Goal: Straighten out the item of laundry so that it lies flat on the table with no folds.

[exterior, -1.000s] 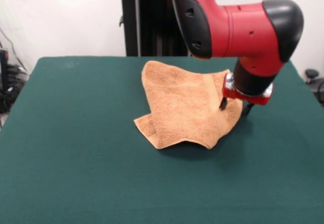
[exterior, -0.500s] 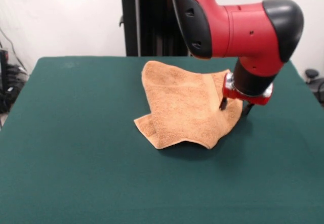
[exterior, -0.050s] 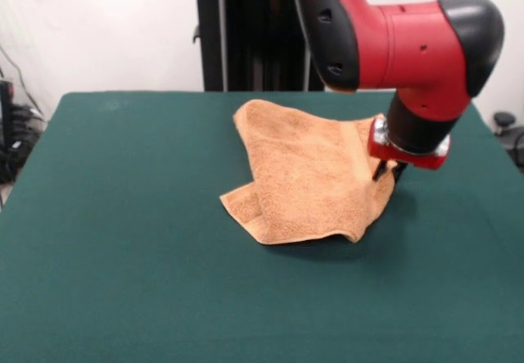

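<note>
Pinching the towel [exterior, -0.050s: 307,174] at its right edge, gripper [exterior, -0.050s: 387,171] closed on the cloth | towel mid-table [exterior, -0.050s: 123,256], rumpled, lifted toward the gripper | long axis runs upper-left to lower-right, front-left corner folded under

No readable text or labels (none anywhere).

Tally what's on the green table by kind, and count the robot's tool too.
Towel: 1
Tool: 1
Total: 2
</note>
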You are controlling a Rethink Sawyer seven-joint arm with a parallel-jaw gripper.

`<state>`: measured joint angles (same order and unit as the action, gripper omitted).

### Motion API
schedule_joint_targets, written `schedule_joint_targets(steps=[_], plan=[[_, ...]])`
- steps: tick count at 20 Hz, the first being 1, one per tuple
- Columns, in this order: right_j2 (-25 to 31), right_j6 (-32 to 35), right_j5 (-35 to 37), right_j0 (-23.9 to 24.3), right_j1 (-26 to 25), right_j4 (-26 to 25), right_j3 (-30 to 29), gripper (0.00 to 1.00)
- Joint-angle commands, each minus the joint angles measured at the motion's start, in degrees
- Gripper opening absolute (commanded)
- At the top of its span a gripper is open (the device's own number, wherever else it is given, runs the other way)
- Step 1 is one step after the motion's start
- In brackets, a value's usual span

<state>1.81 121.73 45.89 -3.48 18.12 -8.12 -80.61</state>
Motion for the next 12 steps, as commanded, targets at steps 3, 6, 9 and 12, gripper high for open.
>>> schedule_joint_targets(steps=[3, 6, 9, 12], plan=[[1.13, 7.29, -11.05, -1.82, -7.31, -2.43, -7.25, 0.00], [1.24, 6.74, -9.33, -1.64, -7.37, -1.66, -6.62, 0.00], [1.41, 6.37, -6.21, -1.38, -7.15, -0.56, -5.68, 0.00], [1.36, 5.66, 0.42, -1.08, -6.48, 0.72, -3.62, 0.00]])
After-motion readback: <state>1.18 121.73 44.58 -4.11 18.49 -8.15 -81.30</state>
